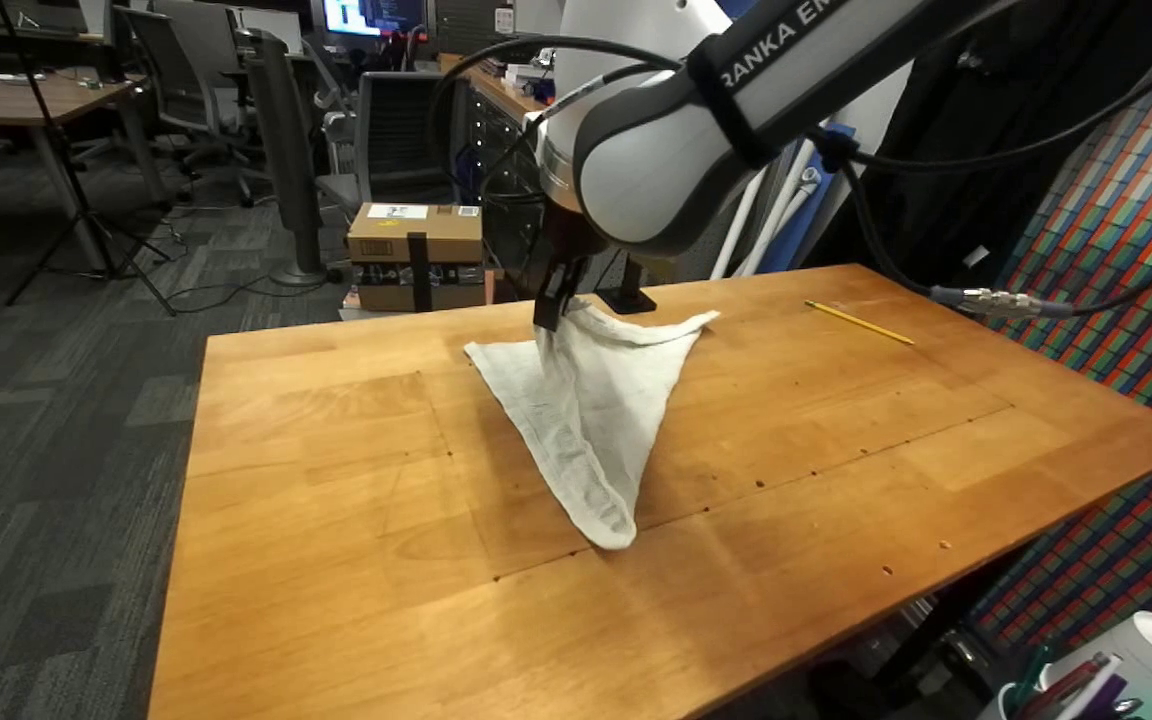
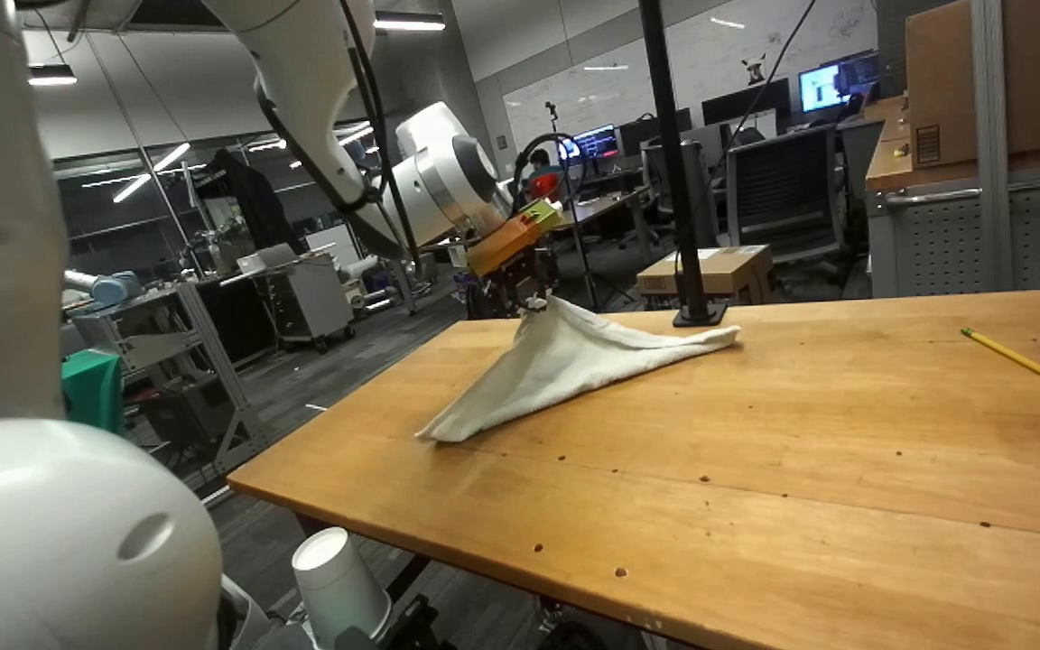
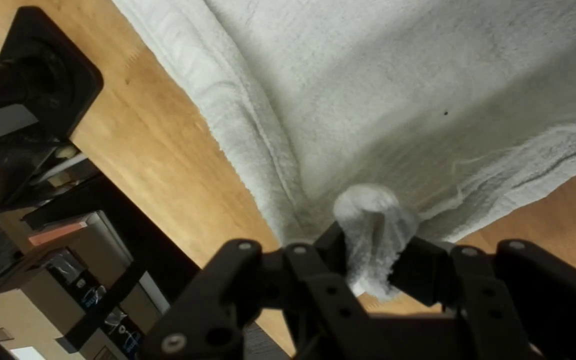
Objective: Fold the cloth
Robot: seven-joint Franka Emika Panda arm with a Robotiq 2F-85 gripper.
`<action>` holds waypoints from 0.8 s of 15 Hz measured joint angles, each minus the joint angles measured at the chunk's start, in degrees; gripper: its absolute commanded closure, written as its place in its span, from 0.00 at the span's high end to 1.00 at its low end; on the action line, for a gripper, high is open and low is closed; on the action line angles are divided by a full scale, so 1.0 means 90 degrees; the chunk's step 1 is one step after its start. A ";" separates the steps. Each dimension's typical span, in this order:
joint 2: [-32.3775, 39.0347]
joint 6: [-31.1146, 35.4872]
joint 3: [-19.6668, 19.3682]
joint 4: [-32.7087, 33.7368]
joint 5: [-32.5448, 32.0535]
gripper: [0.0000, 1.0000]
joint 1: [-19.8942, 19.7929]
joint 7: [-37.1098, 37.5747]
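Observation:
The white cloth lies on the wooden table, with one part pulled up into a peak; it also shows in an exterior view and in the wrist view. My gripper is shut on that raised part, near the table's far edge. In the wrist view a bunched tuft of cloth stands between the two black fingers of the gripper. The rest of the cloth slopes down to the table, with its other corners spread on the wood. The underside of the raised part is hidden.
A black post base stands at the table's edge close to the cloth, and shows in the wrist view. A yellow pencil lies on the table. Cardboard boxes stand beyond the table edge.

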 measured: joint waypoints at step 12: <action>0.0535 -0.0188 0.0003 0.0262 -0.0002 0.09 0.0473 0.0135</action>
